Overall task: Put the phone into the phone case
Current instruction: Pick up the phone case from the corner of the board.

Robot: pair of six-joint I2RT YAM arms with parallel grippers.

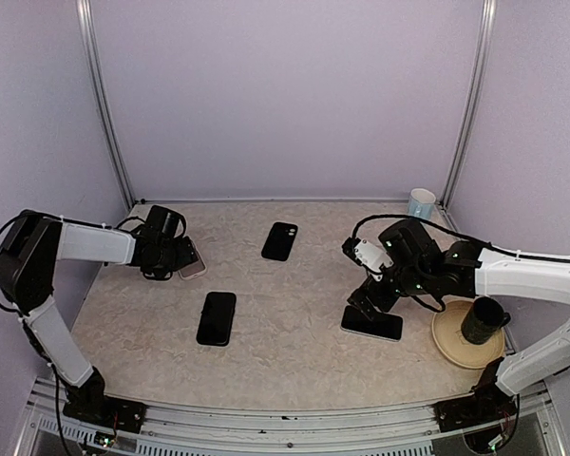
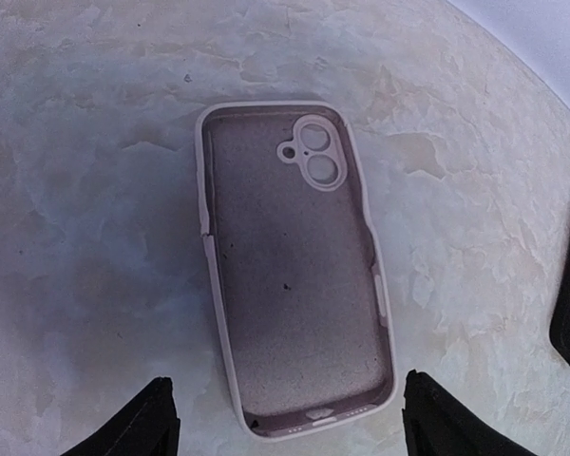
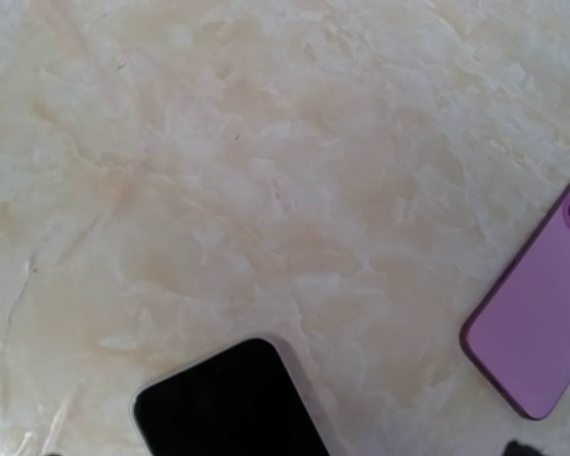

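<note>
We're in a robotics lab test cell here: plain lilac walls (image 1: 285, 95), aluminium frame posts (image 1: 105, 104) in the back corners, a marble-patterned table (image 1: 294, 361), and the left arm (image 1: 90, 244) and right arm (image 1: 532, 275) bolted to a metal rail (image 1: 294, 420) along its near edge.

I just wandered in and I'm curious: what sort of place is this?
Probably a robot test booth in a lab: two arms bolted to a table edge, plain walls framed by metal posts, phones and an empty phone case laid out.
</note>
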